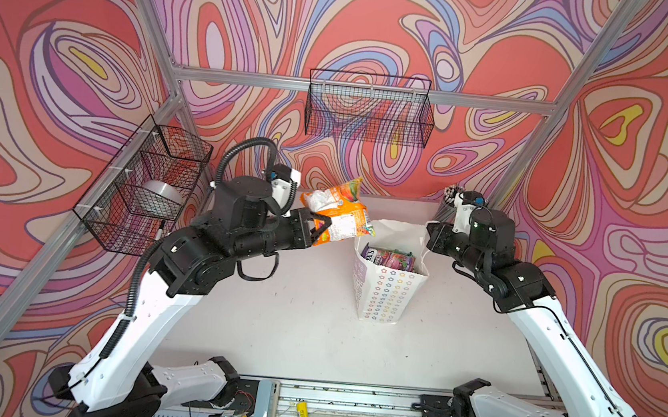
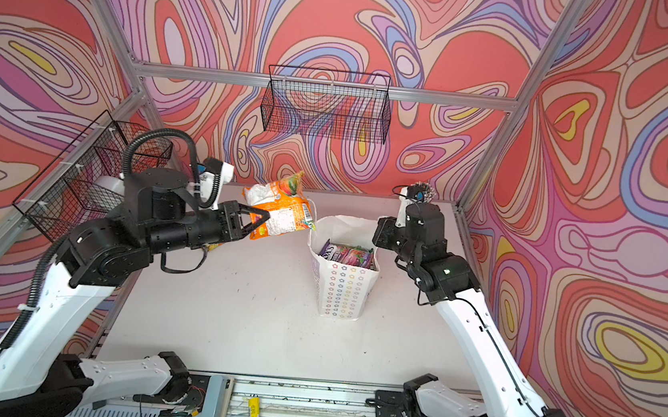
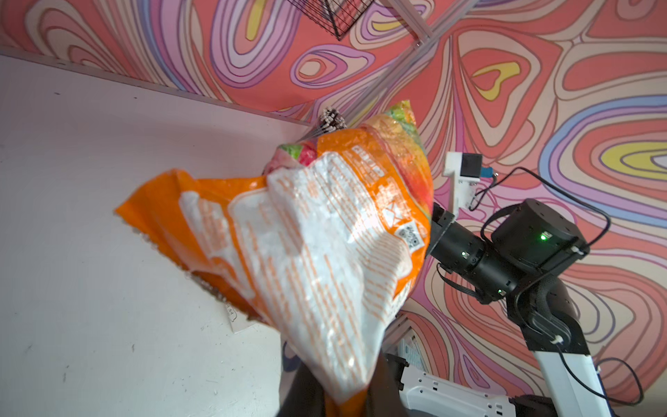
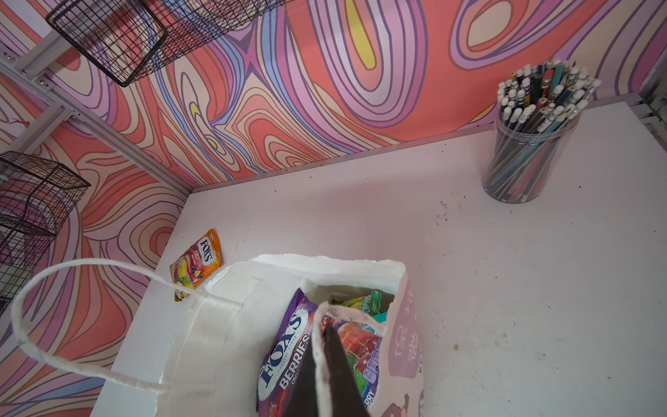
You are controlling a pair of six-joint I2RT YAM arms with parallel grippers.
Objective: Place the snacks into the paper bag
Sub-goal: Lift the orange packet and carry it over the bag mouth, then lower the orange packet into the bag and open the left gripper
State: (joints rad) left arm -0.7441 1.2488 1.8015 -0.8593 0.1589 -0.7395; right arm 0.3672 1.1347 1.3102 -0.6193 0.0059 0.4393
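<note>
Two tools are gripping things. The left tool (image 1: pixel 323 228) is pinched tight on the edge of a crumpled orange-and-white glossy plastic snack packet (image 1: pixel 338 214), which hangs clear of the white tabletop (image 1: pixel 290 339). In both top views this packet sits just left of the upright white paper bag (image 1: pixel 385 296) with pastel star-patterned sides, and its lower corner overlaps the bag's left rim. The right tool (image 4: pixel 323 361) is pressed together on one of the bag's white rope handles, with the rope caught between its dark fingers.

One bag stands on the tabletop. At least three packets show inside it: a purple FOX'S berries packet (image 4: pixel 285 357), a red cherry-printed packet (image 4: pixel 361 346) and a green packet (image 4: pixel 364 301). One more, a flat orange FOX'S packet (image 4: pixel 198 261), lies on the tabletop well away from the bag, on the side facing the left tool.
</note>
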